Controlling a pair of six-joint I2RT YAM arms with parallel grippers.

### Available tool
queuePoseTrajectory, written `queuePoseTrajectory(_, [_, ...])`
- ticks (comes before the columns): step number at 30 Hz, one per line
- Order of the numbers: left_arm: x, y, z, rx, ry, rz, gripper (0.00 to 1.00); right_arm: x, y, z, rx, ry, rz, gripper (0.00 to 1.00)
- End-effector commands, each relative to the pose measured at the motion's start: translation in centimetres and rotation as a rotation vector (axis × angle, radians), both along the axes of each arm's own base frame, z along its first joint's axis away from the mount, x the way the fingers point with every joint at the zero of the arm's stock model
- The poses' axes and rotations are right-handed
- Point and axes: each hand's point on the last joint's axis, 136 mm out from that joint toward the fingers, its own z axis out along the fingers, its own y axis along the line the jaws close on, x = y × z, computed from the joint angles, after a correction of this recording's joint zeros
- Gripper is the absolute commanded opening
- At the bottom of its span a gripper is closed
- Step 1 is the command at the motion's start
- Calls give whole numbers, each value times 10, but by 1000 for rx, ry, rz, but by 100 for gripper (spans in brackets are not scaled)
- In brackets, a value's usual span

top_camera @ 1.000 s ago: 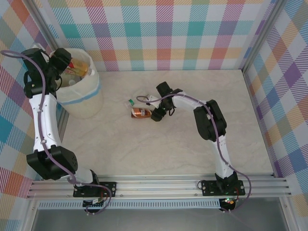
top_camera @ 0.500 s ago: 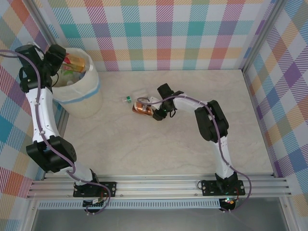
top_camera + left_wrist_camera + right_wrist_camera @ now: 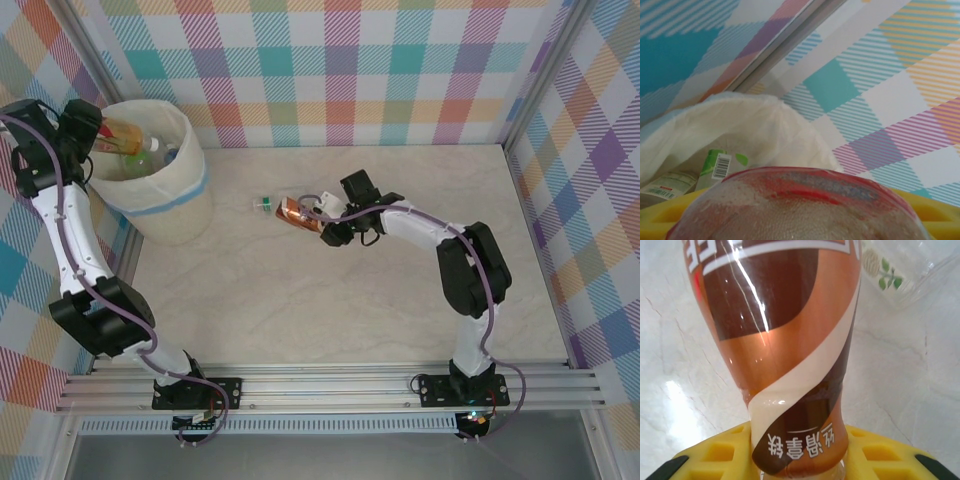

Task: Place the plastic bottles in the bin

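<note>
Gripping a brown-labelled bottle (image 3: 785, 340) with Chinese lettering, right end effector (image 3: 795, 462); left end effector (image 3: 800, 232) seemingly clasping a red-labelled bottle (image 3: 800, 197).

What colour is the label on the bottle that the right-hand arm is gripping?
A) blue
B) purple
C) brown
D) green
C: the right gripper pinches a brown-labelled bottle by its neck between its yellow fingers.

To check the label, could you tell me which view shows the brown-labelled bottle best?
The right wrist view: the brown-labelled bottle is close up, its label print sharp. Top external shows it small, at the right end effector.
</note>
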Motion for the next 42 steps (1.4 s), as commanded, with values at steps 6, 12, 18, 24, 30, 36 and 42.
queuePoseTrajectory(6, [13, -25, -34, 65, 206, -3, 100, -15, 22, 66, 215, -7, 21, 20])
queuePoseTrajectory(12, [-43, -29, -3, 220, 204, 140, 100, -29, 37, 105, 345, -9, 66, 21])
queuePoseTrajectory(18, [-67, -114, 4, 289, 112, -52, 100, -37, 50, 134, 425, -25, 96, 22])
queuePoseTrajectory(24, [-83, -249, -5, 174, -7, -507, 100, -48, 61, 153, 468, -27, 131, 22])
queuePoseTrajectory(30, [-107, -318, -38, 73, 27, -685, 100, -57, 72, 170, 518, -21, 165, 23])
queuePoseTrajectory(36, [-106, -354, -71, 66, 124, -808, 100, -67, 87, 175, 522, -9, 215, 24])
queuePoseTrajectory(42, [-96, -358, -96, 84, 184, -794, 100, -72, 92, 180, 535, -8, 238, 24])
